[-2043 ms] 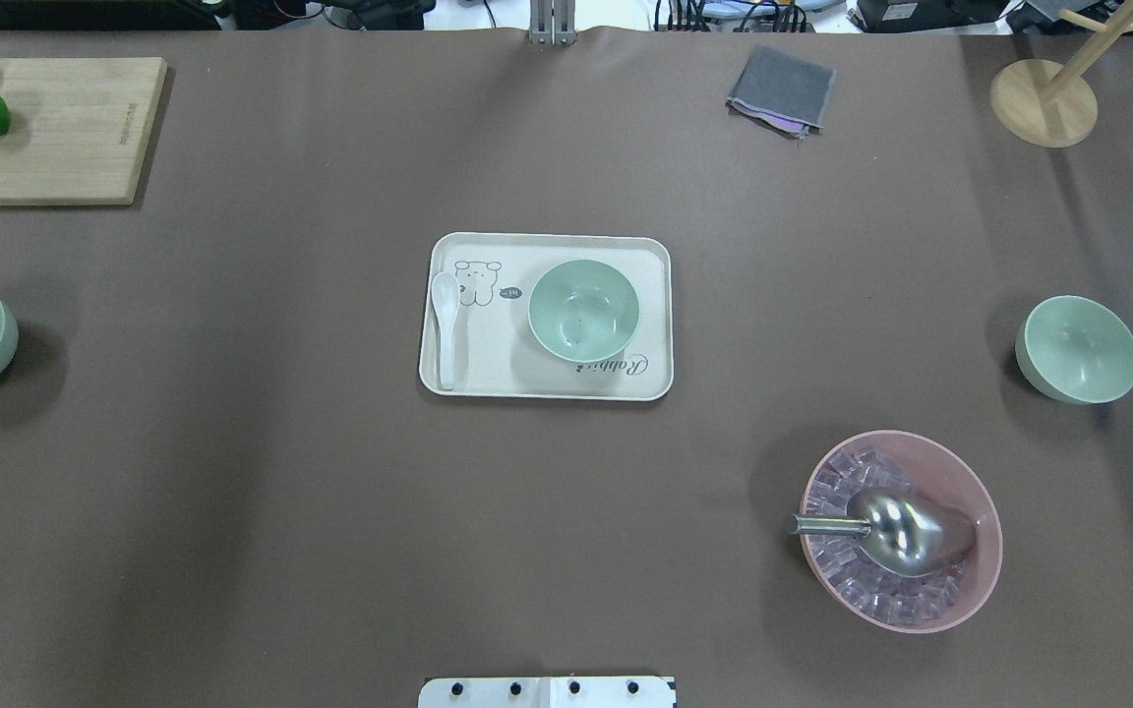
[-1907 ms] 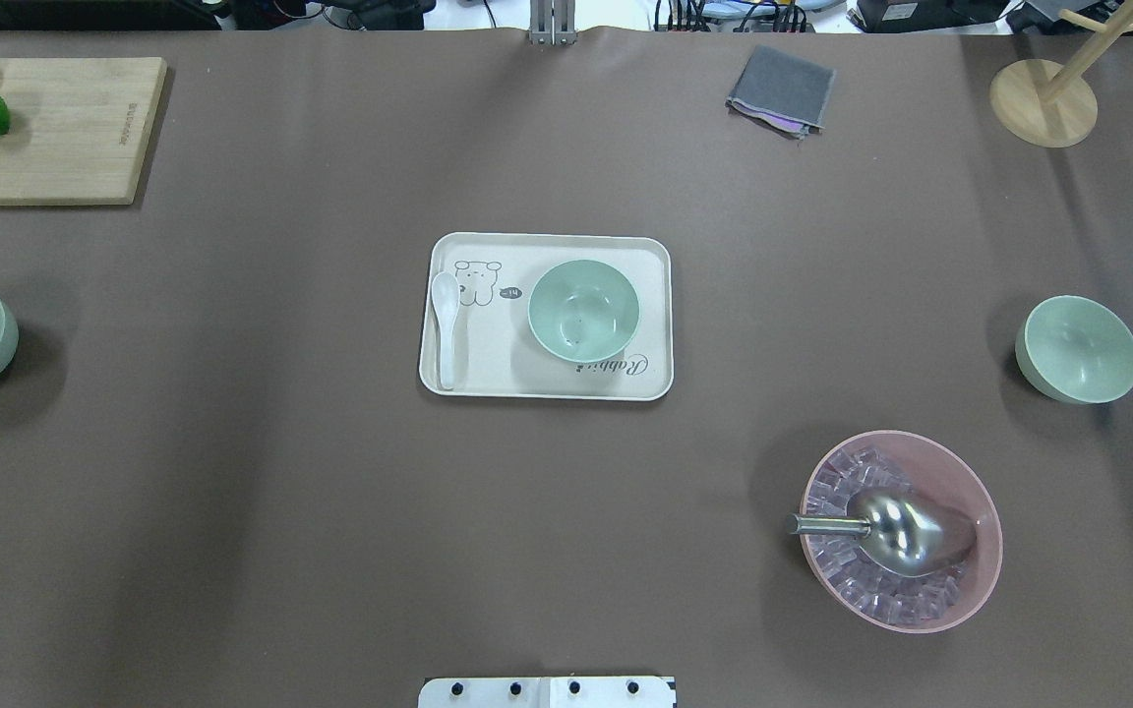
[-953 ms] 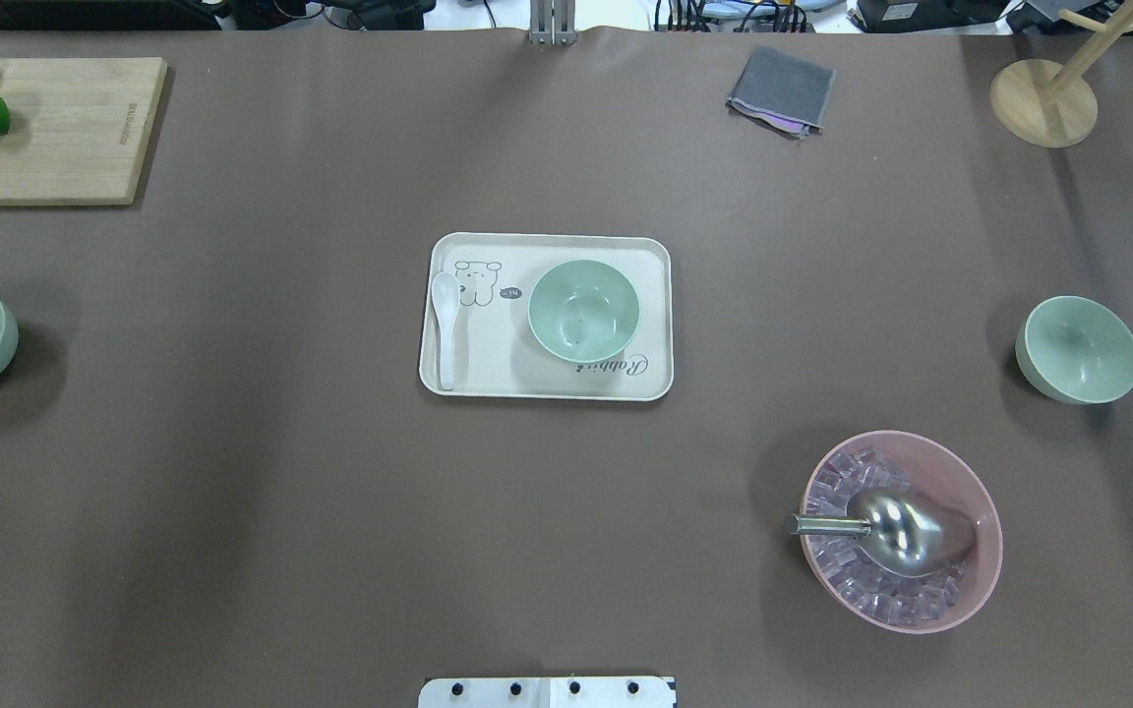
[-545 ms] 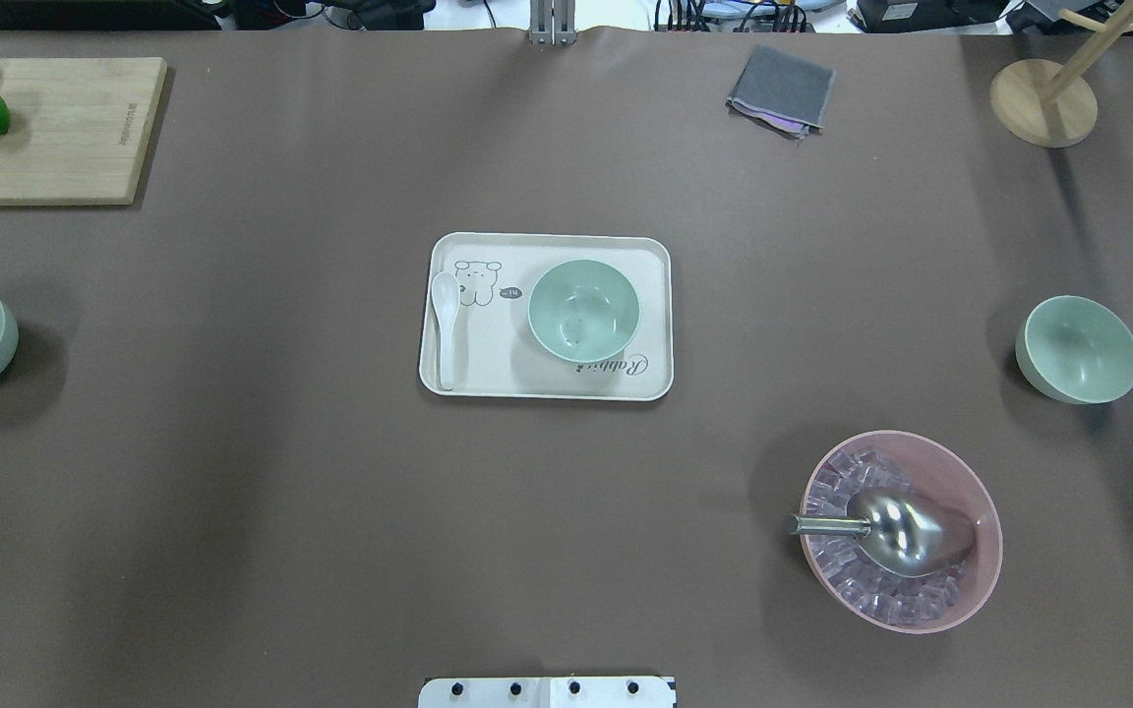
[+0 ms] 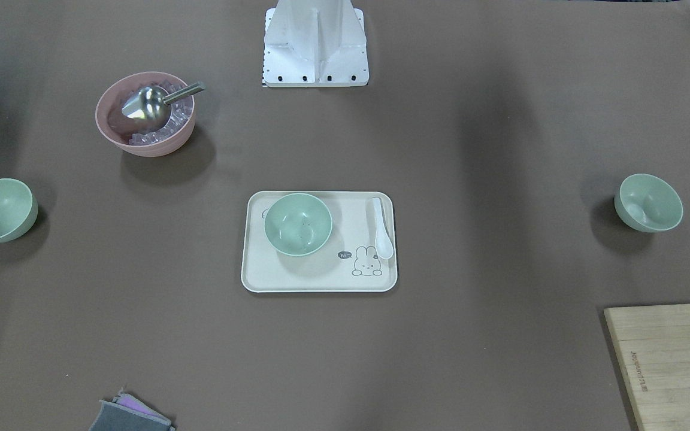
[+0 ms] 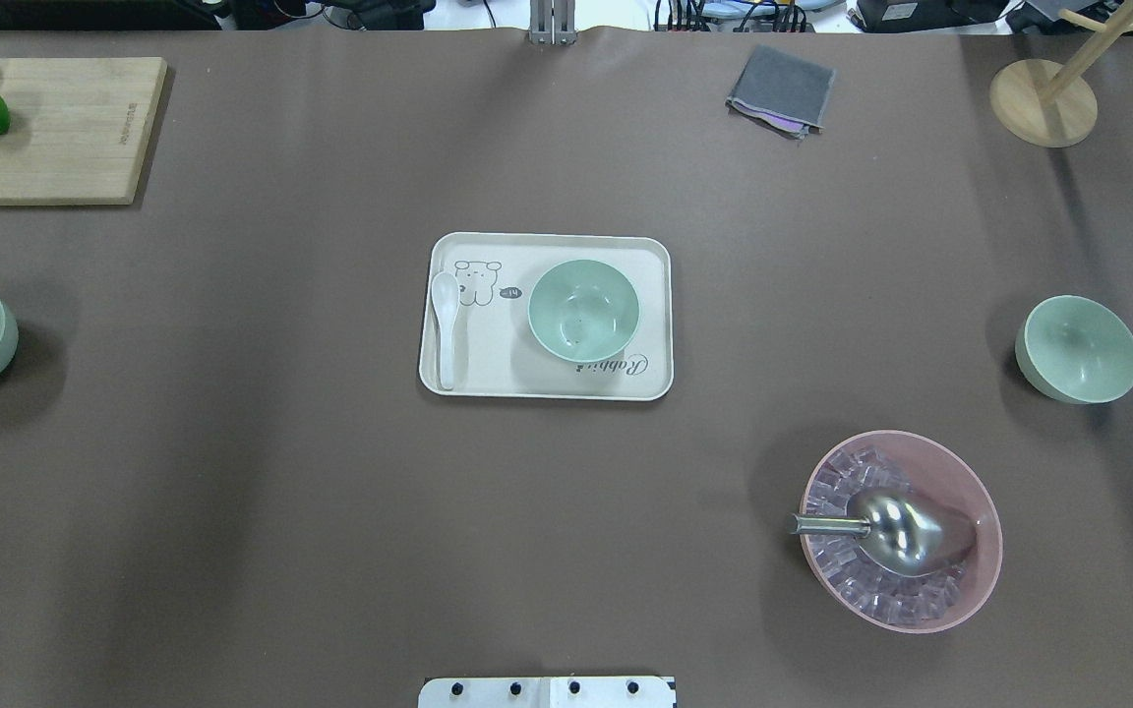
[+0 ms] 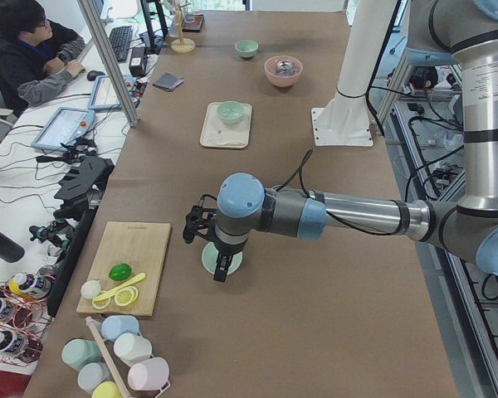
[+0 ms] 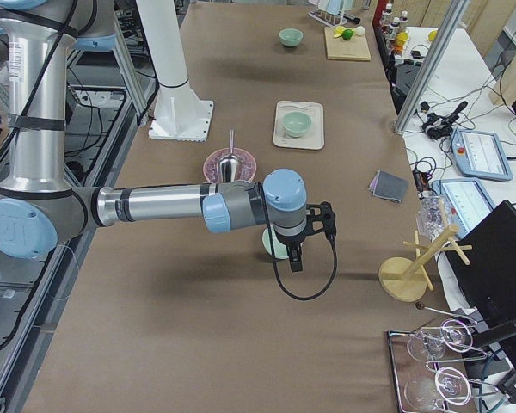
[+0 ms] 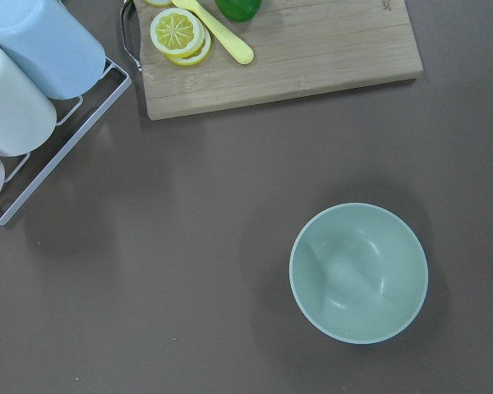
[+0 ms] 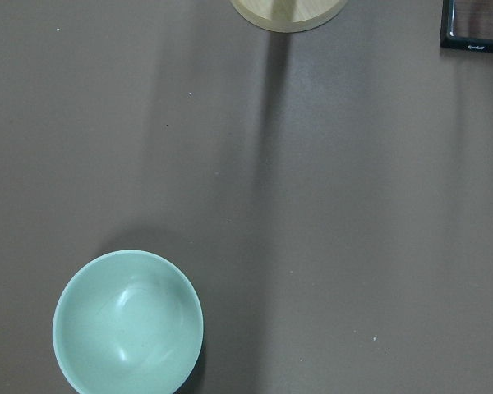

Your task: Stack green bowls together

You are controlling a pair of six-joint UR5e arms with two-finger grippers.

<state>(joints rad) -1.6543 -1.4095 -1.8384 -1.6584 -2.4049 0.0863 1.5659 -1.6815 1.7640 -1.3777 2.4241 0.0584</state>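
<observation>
**Three bowls unstacked**

The left gripper (image 7: 220, 272) hung above the left bowl (image 9: 358, 272), the right gripper (image 8: 294, 261) above the right bowl (image 10: 127, 322); how far either stood open could not be told. The middle bowl (image 6: 583, 310) sat on the tray (image 6: 547, 385), well apart from both.

Matt green bowls (image 6: 583, 311) (glossy metal scoop (image 6: 906, 531)).
</observation>
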